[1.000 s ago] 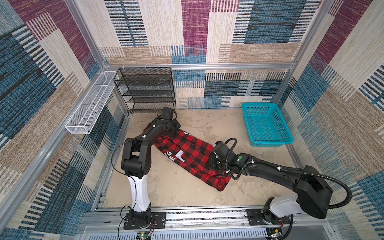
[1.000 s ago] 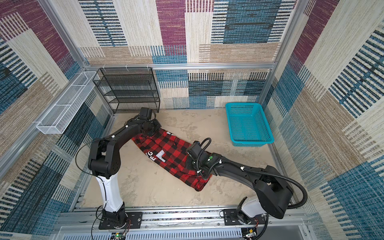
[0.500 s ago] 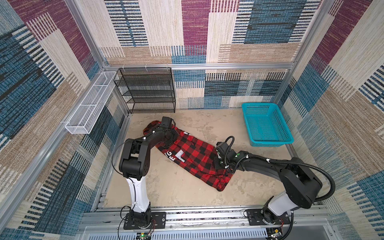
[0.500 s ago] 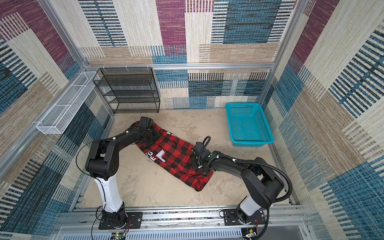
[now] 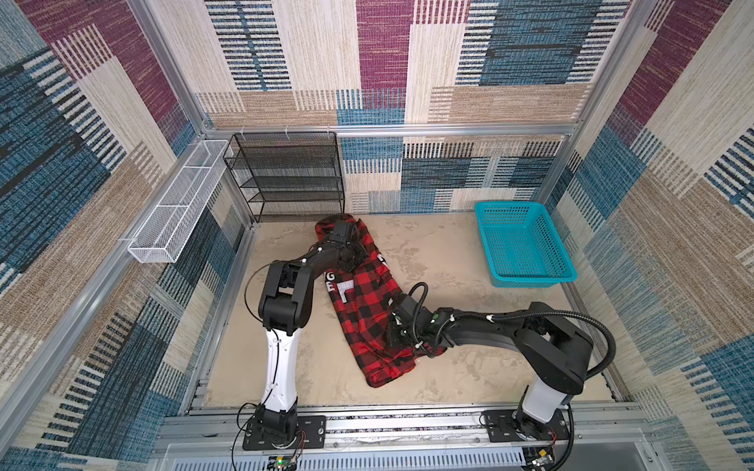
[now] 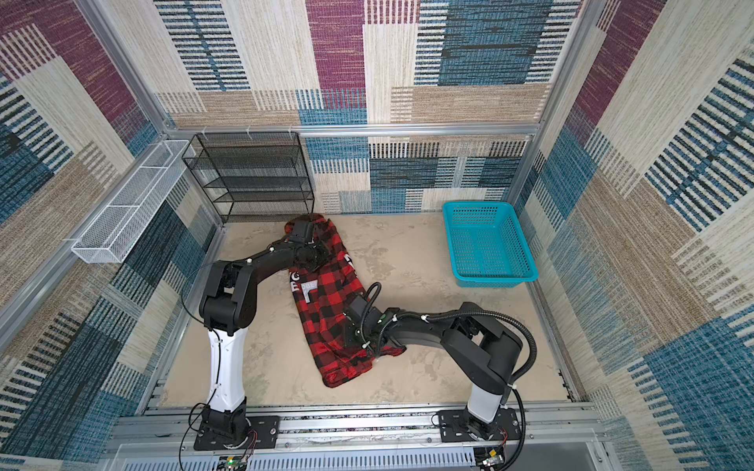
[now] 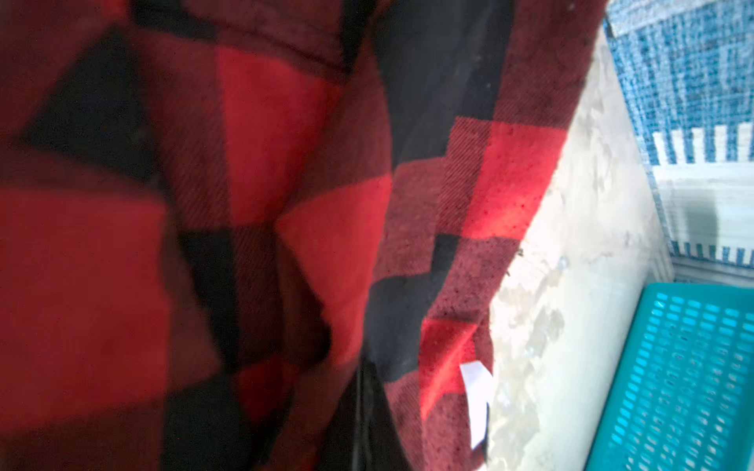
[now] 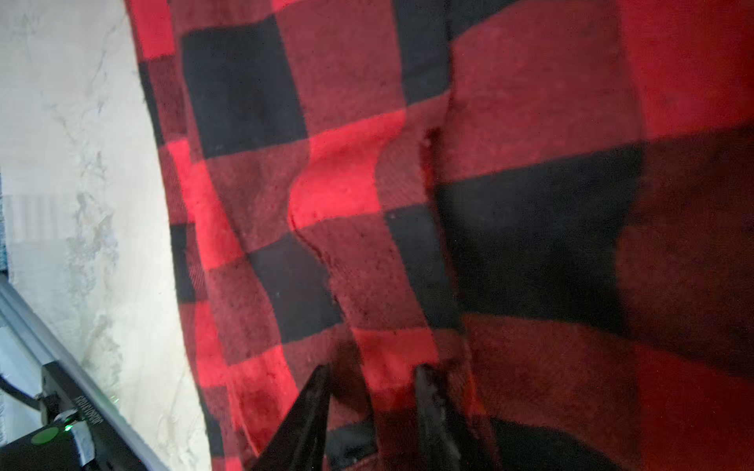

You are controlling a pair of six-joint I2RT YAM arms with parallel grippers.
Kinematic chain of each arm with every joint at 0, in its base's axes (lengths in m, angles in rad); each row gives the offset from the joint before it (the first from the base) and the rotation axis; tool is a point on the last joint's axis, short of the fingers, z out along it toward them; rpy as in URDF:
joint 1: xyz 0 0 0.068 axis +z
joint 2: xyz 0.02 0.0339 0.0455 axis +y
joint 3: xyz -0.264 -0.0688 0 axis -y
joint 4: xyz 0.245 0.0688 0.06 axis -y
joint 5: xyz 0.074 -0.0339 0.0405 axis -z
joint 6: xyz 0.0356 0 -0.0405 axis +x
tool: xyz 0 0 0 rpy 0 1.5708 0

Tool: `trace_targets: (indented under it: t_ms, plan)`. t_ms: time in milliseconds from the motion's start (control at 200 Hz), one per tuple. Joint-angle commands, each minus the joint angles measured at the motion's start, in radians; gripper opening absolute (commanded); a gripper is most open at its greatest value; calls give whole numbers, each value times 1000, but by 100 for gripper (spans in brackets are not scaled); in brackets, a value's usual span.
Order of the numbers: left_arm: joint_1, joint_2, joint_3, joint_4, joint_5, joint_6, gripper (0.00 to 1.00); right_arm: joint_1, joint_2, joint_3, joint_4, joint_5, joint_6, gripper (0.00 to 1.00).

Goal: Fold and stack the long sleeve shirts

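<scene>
One tabletop (image 5: 449,261) carries the shirt (image 5: 363,310), whose long axis runs tool to tool: its far end is gripped by the closed left tool (image 5: 353,257), its near edge lies between the right tool's open fingers, each arm nearest its own end.

A robotics lab test cell: an aluminium-profile frame (image 5: 383,130) enclosed by patchwork woven fabric wall panels (image 5: 383,61), with two black-and-white robot arms (image 5: 281,354) (image 5: 546,391) bolted to a slotted metal rail (image 5: 408,424) along the mottled beige counter (image 5: 469,379).
</scene>
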Motion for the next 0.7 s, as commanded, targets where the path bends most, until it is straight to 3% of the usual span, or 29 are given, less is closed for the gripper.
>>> trace_targets:
  t_ms: [0, 195, 280, 376, 566, 696]
  plan:
    - [1, -54, -2, -58, 14, 57, 0, 12, -11, 33, -46, -32, 28, 40]
    - [3, -215, -75, -154, 14, 136, 0, 12, -118, 50, -78, -3, -21, 47]
    - [4, -313, -173, -135, -7, 143, 0, -4, -134, 72, -116, 55, -73, 49]
    - [4, -383, -273, -77, -6, 128, 0, -45, -116, 69, -84, 35, -116, 48]
    - [0, -343, -351, 68, 76, 51, 0, -58, -40, 55, 16, -48, -122, 45]
    - [-9, -292, -394, 131, 60, 19, 0, -50, -15, 7, 80, -106, -72, 44]
